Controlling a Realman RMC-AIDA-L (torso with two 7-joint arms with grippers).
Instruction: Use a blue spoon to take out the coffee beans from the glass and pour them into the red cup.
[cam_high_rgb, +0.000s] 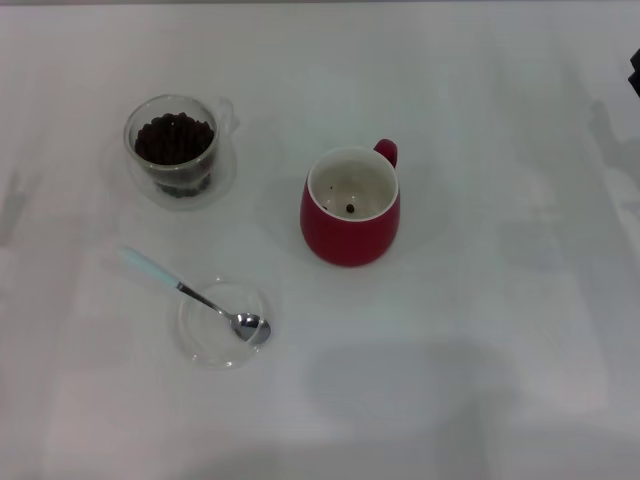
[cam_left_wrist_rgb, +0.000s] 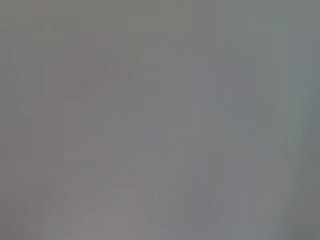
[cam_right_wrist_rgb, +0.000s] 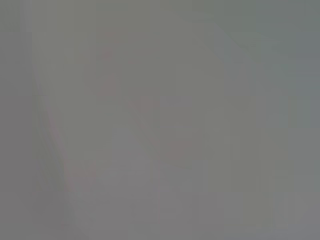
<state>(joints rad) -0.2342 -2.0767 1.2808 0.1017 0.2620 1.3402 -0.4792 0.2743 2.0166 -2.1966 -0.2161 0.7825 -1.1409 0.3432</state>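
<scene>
Resting in dish, blue spoon (cam_high_rgb: 190, 293), pincers unseen

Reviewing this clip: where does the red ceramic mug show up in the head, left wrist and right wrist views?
Head view: the glossy red ceramic mug stands upright near the middle of the white table, right of the clear glass of dark coffee beans, handle turned away from the robot.
Left wrist view: not in it; only a featureless grey field.
Right wrist view: not in it either.
Shared landmark: none can be made out across the views.
</scene>
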